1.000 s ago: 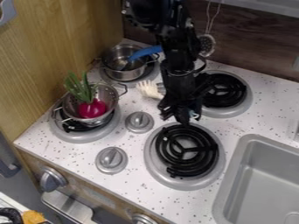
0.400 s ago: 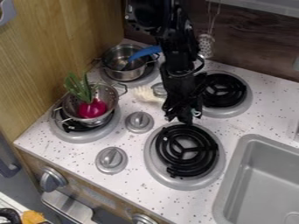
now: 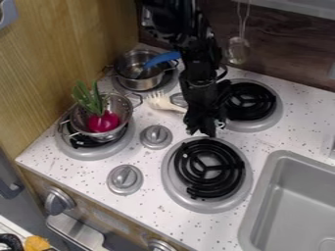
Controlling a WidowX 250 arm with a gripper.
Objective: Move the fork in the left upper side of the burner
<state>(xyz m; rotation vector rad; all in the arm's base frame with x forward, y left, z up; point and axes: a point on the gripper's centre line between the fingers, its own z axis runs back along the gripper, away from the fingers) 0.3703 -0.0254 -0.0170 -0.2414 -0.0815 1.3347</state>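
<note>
The black gripper (image 3: 202, 126) hangs just above the back rim of the front right burner (image 3: 247, 171), to the right of the round knobs. A cream fork (image 3: 165, 103) is left of the gripper, its tines toward the left near the back left pot. The fork's handle runs right and slightly down, and its far end is hidden behind the gripper. Whether the gripper holds that handle cannot be made out. The back right burner (image 3: 276, 109) lies right of the gripper.
A steel pot (image 3: 139, 83) with a blue-handled utensil (image 3: 163, 59) stands at the back left. In front of it, a colander (image 3: 119, 105) holds a red vegetable (image 3: 103, 121). Knobs (image 3: 156, 137) lie mid-counter; a sink (image 3: 288, 160) is at the right. A utensil (image 3: 238, 50) hangs behind.
The fork has turned, its tines swinging leftward, with its handle end still by the gripper. The gripper has shifted only slightly. The hanging utensil behind has swung and turned.
</note>
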